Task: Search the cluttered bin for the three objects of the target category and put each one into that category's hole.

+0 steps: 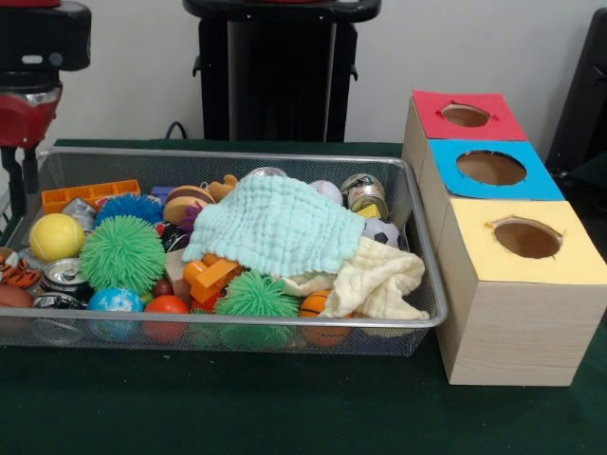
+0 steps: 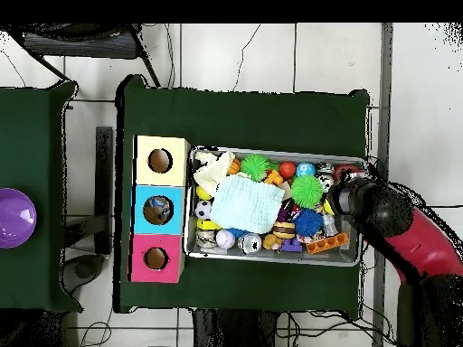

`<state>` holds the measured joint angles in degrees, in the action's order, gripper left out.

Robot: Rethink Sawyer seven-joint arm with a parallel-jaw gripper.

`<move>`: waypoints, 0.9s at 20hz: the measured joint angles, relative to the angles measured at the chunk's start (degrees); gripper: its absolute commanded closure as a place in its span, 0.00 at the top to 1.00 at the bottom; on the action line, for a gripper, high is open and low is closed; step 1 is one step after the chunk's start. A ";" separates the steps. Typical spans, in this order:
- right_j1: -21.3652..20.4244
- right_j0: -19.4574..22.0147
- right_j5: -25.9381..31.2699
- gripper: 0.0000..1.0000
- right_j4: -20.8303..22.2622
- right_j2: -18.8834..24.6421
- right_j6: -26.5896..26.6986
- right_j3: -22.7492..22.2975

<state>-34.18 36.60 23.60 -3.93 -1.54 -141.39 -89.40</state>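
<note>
The wire mesh bin [image 1: 237,154] sits on the green table and is packed with toys. A mint cloth [image 1: 275,223] and a cream cloth [image 1: 379,280] lie over its middle and right. Around them are green spiky balls [image 1: 121,253], a blue spiky ball [image 1: 128,207], a yellow ball [image 1: 55,236], a soccer ball [image 1: 381,230], cans [image 1: 66,275] and orange bricks [image 1: 90,194]. My gripper [image 1: 21,171] hangs over the bin's left end. In the overhead view the gripper [image 2: 348,199] is at the bin's [image 2: 271,150] right end.
Three wooden boxes with holes stand in a row right of the bin: red-topped [image 1: 432,109] farthest, blue-topped [image 1: 455,180] in the middle, yellow-topped [image 1: 479,251] nearest. A purple bowl [image 2: 14,217] sits on a separate table at the overhead view's left.
</note>
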 measured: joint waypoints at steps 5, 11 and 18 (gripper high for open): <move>2.28 1.92 -1.32 1.00 2.48 3.37 0.00 2.58; 4.59 3.10 -1.65 1.00 4.59 6.54 0.00 6.30; 6.85 3.76 -2.04 1.00 5.96 9.00 0.00 9.65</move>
<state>-27.33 40.37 21.56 2.02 7.46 -141.39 -79.75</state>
